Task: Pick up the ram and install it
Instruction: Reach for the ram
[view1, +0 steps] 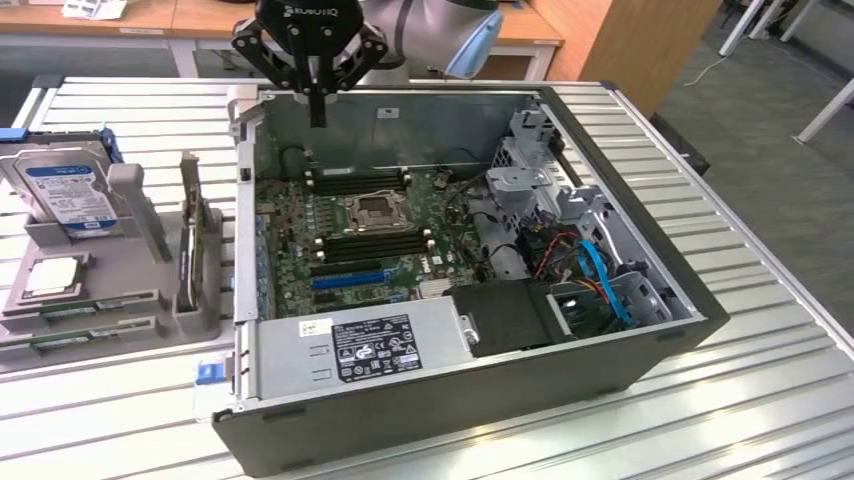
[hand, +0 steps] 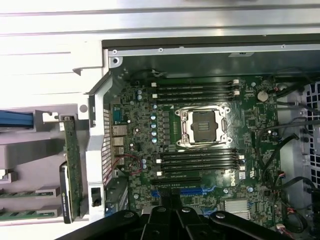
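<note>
Above the computer case (view1: 507, 400), over the wall nearest the robot arm (view1: 454, 30), the claw (view1: 318, 118) hung clenched, its two fingers (view1: 318, 100) pressed together into one thin dark bar pointing down at the case's open inside. Outside the case, on the exterior view's left of it, the ram (view1: 83, 308) sat in a grey holder (view1: 150, 300) (two green sticks, one beside the other, at the holder's end farthest from the claw), well apart from the claw. On the same holder a hard drive (view1: 64, 190) with a blue and white label stood propped up, and a square silver processor chip (view1: 54, 275) lay between the drive and the ram. Inside the case the green motherboard (view1: 287, 240) lay in full sight, with a square processor socket (view1: 375, 212) at its middle and rows of dark memory slots (view1: 376, 245) on both sides of the socket. A silver power supply (view1: 360, 345) filled the case's corner away from the claw. Case and holder both rested on a ribbed metal surface (view1: 761, 370).
</note>
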